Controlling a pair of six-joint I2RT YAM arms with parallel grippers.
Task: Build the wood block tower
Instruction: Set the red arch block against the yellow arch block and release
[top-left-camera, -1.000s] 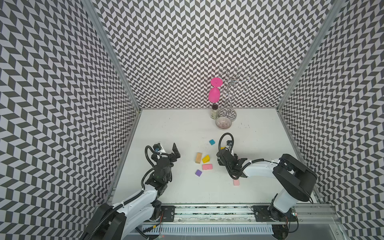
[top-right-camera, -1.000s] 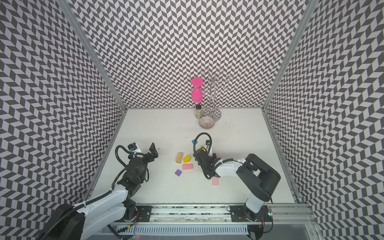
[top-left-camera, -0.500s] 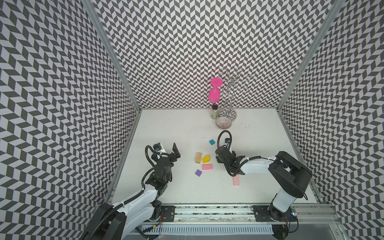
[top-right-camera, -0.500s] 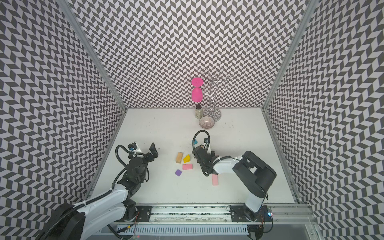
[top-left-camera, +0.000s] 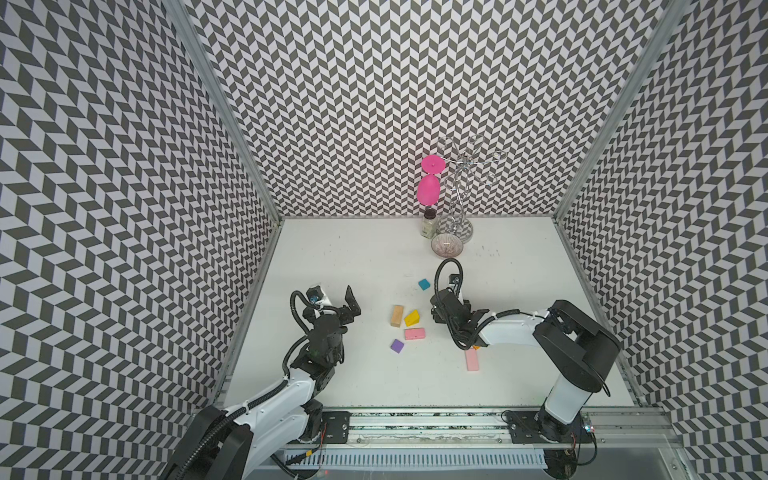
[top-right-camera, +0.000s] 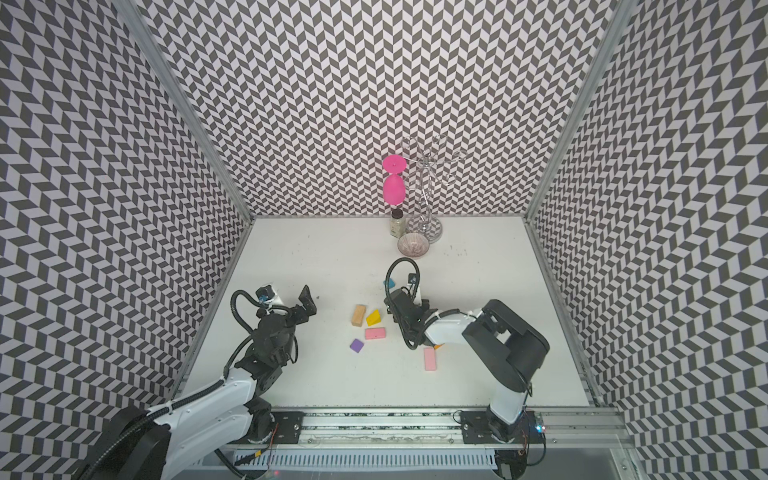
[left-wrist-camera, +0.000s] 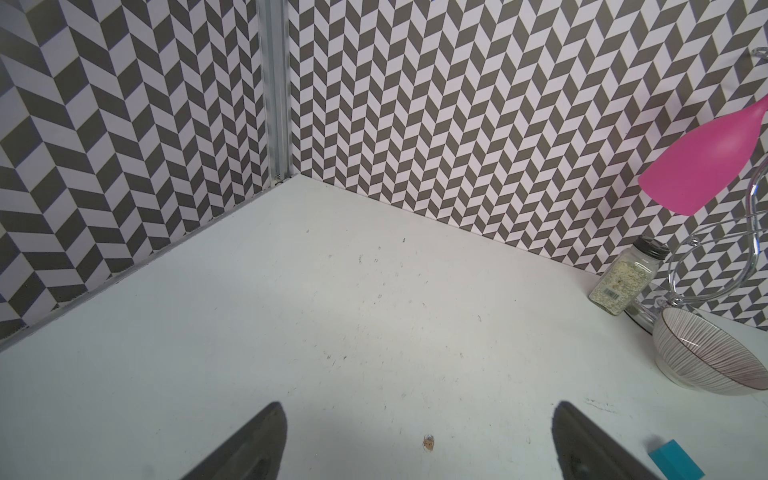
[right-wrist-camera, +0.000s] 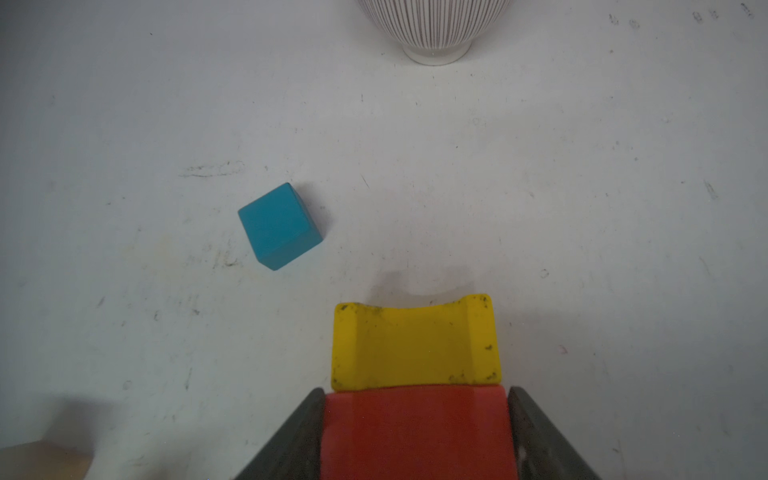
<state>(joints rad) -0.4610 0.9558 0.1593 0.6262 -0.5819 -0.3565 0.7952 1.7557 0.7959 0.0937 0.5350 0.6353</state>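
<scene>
1. Chevron walls box in the white worktop (top-left-camera: 353, 257), with loose blocks scattered between my two arms.
2. My right hand (right-wrist-camera: 415, 392) is the one that matters. Its jaws press on both sides of the red block (right-wrist-camera: 415, 436), grasping it.
3. Key relation: the yellow arch block (right-wrist-camera: 415, 345) lies straight ahead of the fingertips and meets the red block's front edge in the right wrist view. I can't tell whether red sits on it or just behind it.
4. Yellow's long axis runs across the jaws, in line with the red block's width. Its curved notch points away from the hand, toward the ribbed bowl (right-wrist-camera: 436, 29).
5. The teal cube (right-wrist-camera: 280, 226) sits apart, off to one side of that line, turned corner-on.
6. My left hand (top-left-camera: 336, 297) is released and holds nothing. It is well apart from every block, so the right arm is clearly nearer.
7. My read: the next move needs red squared over yellow before I let go. Any skew and I'd expect it to tip at the notch.
</scene>
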